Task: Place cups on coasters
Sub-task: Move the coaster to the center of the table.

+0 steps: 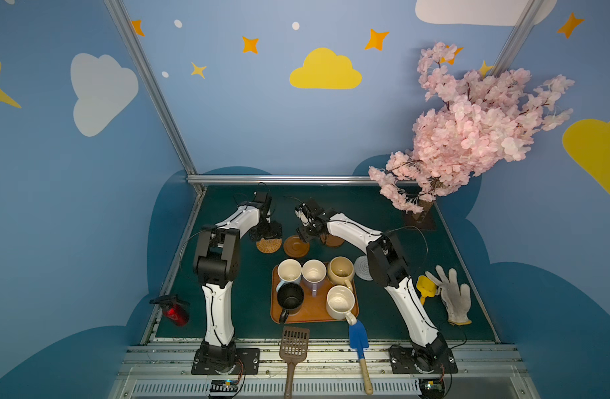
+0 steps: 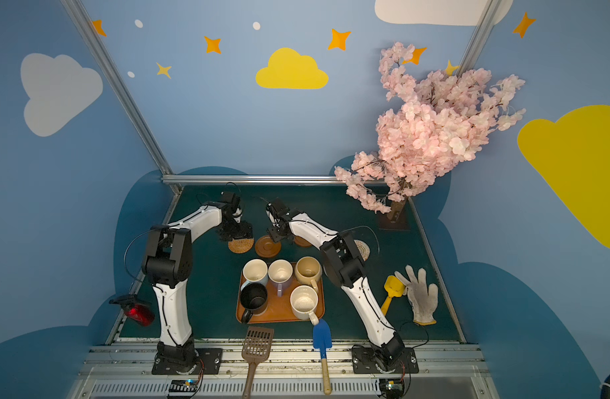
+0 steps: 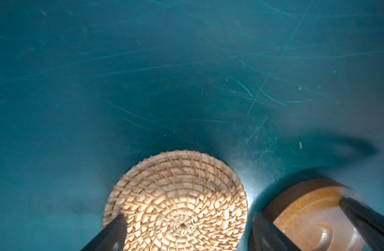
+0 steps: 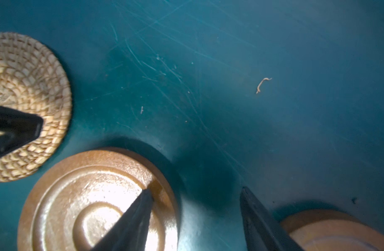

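Nearest us, a brown slotted scoop (image 1: pixel 294 342) and a blue trowel (image 1: pixel 358 338) lie with handles toward us. Beyond them, five glazed cups (image 1: pixel 314 273) stand upright on the orange tray (image 1: pixel 314 308), visible handles pointing near. Farther off we see four coasters in a left-right row: woven rattan coaster (image 1: pixel 269 246), grooved wood coaster (image 1: pixel 296 246), then a second wood coaster (image 1: pixel 332 240) and a coiled rope coaster (image 2: pixel 364 249), both half hidden behind the right arm. The left gripper (image 3: pixel 189 217) hovers spread above the rattan. The right gripper (image 4: pixel 195 190) is spread over the grooved coaster's edge, empty.
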Robot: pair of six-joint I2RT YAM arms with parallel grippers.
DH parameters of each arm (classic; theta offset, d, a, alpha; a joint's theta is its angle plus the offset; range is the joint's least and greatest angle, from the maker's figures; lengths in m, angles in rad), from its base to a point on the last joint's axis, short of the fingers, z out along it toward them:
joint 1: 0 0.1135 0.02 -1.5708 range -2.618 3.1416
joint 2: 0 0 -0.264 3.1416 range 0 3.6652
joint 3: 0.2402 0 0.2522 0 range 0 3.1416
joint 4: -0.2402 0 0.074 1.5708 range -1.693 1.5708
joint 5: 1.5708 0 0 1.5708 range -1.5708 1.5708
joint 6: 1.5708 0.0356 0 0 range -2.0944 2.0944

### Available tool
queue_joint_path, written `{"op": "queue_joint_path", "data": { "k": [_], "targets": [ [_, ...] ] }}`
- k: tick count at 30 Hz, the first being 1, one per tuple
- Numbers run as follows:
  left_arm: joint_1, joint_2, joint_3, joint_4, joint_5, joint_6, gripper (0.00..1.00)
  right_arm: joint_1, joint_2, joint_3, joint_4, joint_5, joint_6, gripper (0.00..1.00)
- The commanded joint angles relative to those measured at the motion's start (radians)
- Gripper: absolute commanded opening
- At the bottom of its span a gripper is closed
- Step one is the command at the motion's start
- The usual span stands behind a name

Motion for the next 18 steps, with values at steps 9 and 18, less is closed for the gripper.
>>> {"op": "queue_joint_path", "data": {
  "k": [9,18],
  "targets": [
    [-0.002,-0.047,0.015,-0.038,0.032,-0.009,0.97,0.004,-0.105,-0.037,0.047,0.005,0.027,0.73],
    [0.0,-0.083,0.073,-0.1,-0.032,-0.008,1.0,-0.018,-0.22,-0.1,0.054,0.002,0.003,0.73]
  ]
}}
